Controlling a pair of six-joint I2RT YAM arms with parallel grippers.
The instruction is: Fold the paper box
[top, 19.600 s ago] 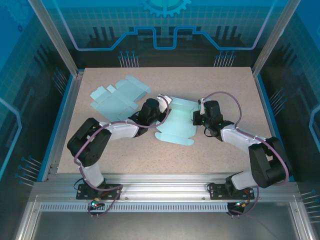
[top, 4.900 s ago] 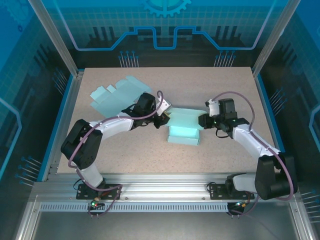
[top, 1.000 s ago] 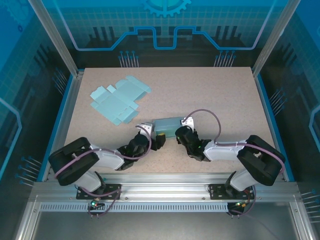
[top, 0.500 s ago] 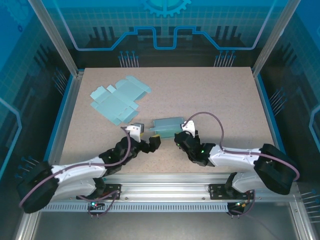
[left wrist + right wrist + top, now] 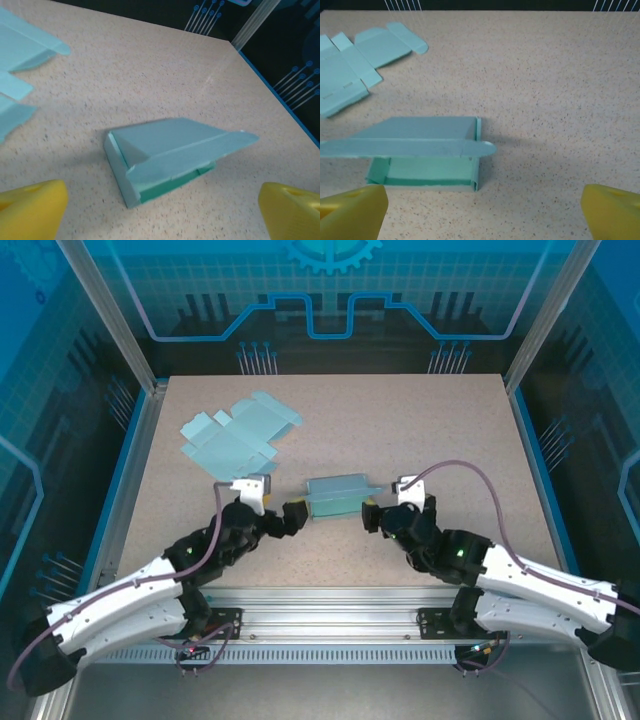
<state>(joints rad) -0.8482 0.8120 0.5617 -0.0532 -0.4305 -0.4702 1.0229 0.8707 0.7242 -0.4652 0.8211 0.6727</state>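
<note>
Left fingers (image 5: 31, 209) and right fingers (image 5: 614, 210) both stand wide, holding nothing. The paper box (image 5: 426, 176) sits on the bench (image 5: 545, 75) just ahead of each pair, untouched, its lid (image 5: 410, 145) ajar. Best to press that lid down evenly from both ends.

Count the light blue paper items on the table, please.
2. A folded box, lid ajar, sits near the middle of the table; a flat unfolded blank lies at the far left. Others stacked beneath it could be hidden.
</note>
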